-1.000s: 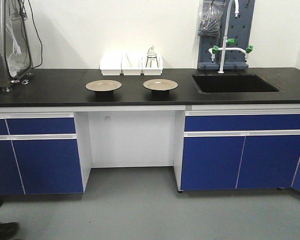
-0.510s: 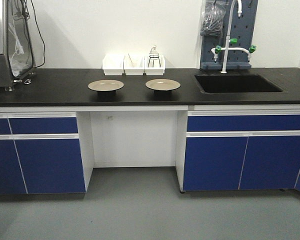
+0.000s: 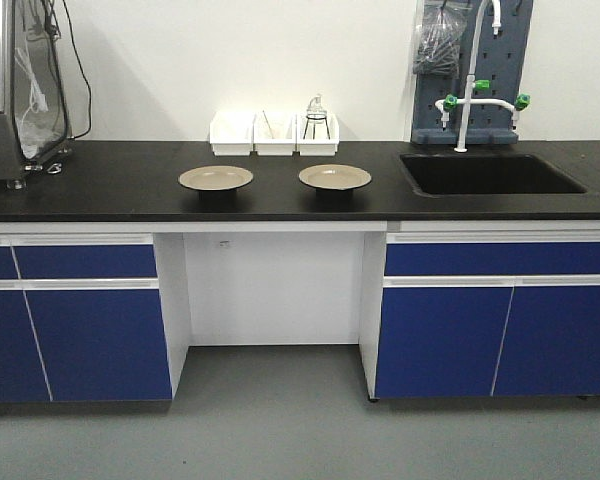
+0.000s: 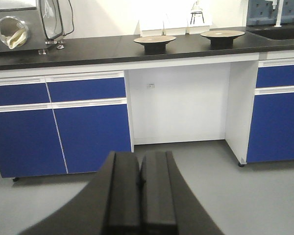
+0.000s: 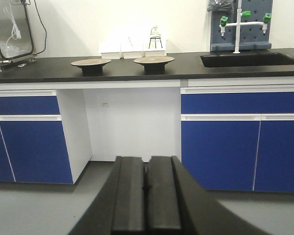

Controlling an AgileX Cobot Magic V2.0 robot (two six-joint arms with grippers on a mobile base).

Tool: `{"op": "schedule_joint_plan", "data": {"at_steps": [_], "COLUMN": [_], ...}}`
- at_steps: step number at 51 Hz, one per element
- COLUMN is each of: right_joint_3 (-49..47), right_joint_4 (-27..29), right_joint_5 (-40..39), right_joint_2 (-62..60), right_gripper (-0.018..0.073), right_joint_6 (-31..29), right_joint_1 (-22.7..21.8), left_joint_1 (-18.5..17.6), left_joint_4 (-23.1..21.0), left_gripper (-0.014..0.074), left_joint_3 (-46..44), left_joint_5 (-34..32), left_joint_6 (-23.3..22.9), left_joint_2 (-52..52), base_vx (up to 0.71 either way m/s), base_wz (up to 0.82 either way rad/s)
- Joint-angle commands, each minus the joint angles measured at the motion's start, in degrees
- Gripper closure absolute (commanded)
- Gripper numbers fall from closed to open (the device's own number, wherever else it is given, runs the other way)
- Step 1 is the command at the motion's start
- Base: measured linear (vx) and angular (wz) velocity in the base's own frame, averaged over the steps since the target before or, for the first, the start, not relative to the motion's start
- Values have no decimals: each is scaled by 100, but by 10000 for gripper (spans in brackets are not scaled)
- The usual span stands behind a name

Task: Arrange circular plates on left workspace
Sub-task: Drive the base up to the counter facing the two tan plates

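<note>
Two round beige plates stand on the black countertop (image 3: pixel 110 180): the left plate (image 3: pixel 215 179) and the right plate (image 3: pixel 334 177), side by side and apart, each on a dark foot. Both also show in the left wrist view, left plate (image 4: pixel 155 39) and right plate (image 4: pixel 222 34), and in the right wrist view, left plate (image 5: pixel 90 62) and right plate (image 5: pixel 154 60). My left gripper (image 4: pixel 139 159) is shut and empty, held level well above the grey floor, far from the counter. My right gripper (image 5: pixel 146 164) is likewise shut and empty, well short of the cabinets.
Three white bins (image 3: pixel 273 136) line the wall behind the plates, one holding a glass flask (image 3: pixel 316 113). A sunken sink (image 3: pixel 490 172) with a white tap (image 3: pixel 474 100) lies to the right. A metal-framed apparatus (image 3: pixel 25 90) stands far left. Blue cabinets (image 3: pixel 85 320) flank a knee gap.
The whole scene has slid right and slightly down in the front view, so the camera has shifted relative to the counter. The plates have not moved on the countertop.
</note>
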Motion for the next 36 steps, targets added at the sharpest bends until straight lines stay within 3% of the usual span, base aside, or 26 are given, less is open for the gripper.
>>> {"op": "schedule_joint_plan", "data": {"at_steps": [1, 36], "right_joint_3": [120, 120], "right_joint_4": [-6, -6], "right_joint_5": [-456, -448], "right_joint_2": [-82, -82], "right_gripper": [563, 563], "right_joint_6": [-32, -32], "right_joint_1": [-20, -20], "left_joint_1": [0, 0], "left_joint_4": [-2, -2], "left_gripper": [596, 596], "left_joint_3": [104, 104], "left_joint_5": [-500, -500], "left_joint_6": [-55, -55], "left_joint_2": [-35, -35], "base_vx": [27, 43], "base_wz": [1, -1]}}
